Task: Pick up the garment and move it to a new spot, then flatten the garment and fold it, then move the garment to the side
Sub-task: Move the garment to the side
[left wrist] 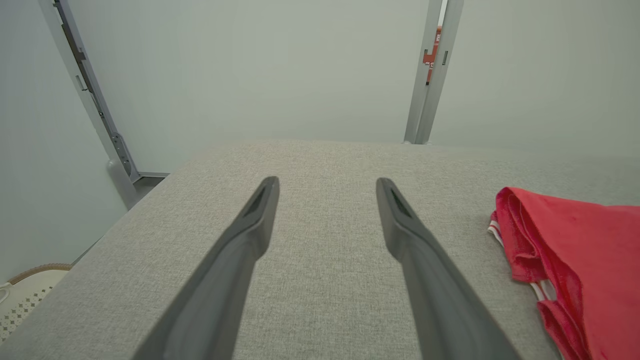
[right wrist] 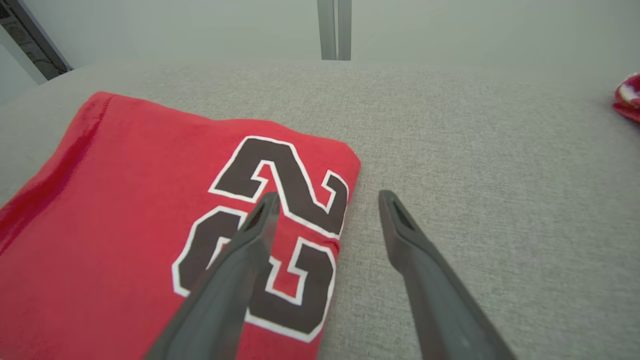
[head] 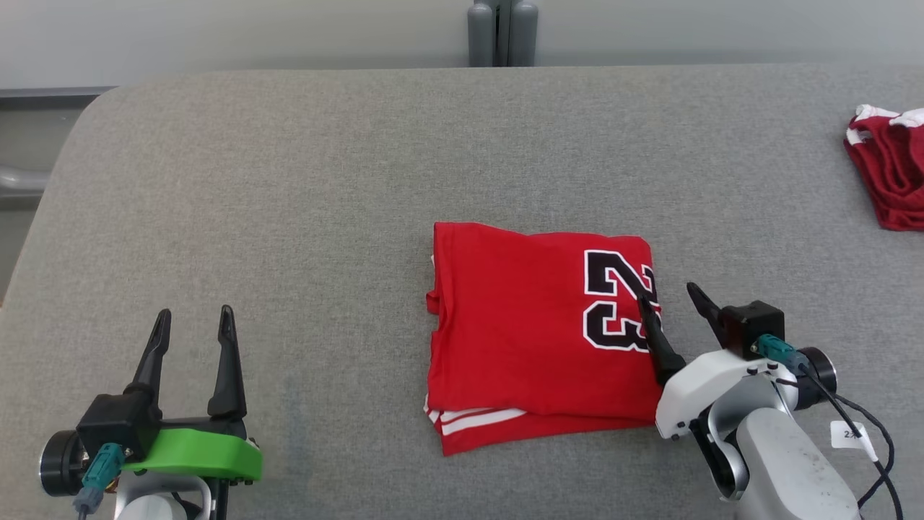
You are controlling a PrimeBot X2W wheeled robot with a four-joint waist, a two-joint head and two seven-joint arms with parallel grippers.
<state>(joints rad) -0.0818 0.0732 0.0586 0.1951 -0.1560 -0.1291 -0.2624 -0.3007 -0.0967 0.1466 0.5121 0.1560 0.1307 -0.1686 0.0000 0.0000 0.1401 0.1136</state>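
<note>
The garment (head: 520, 325) lies folded into a neat red rectangle, so I judge the fold done and the last step in hand: moving it to the side.

Farthest to the left of my left gripper (head: 195, 310), below the edge of the grey surface (head: 325, 180), sits what looks like a pale perforated basket (left wrist: 25, 295); what it holds I cannot tell. My left gripper hovers low with its fingers spread and nothing between them, bare cloth-covered surface ahead of it. The garment is well off to its right, the folded edges and white trim facing it.

My right gripper (head: 667, 293) is also spread and holds nothing. It stands at the garment's right edge: its left finger is over the black number (right wrist: 280, 220), its right finger over bare surface just beside the fold. Whether the fingers touch the cloth I cannot tell.

The next move, I judge, calls for pinching all the layers at this edge, or sliding the stack, without letting the fold open.

Far to the right of my right gripper a second red garment (head: 891, 173) lies crumpled near the surface's edge.
</note>
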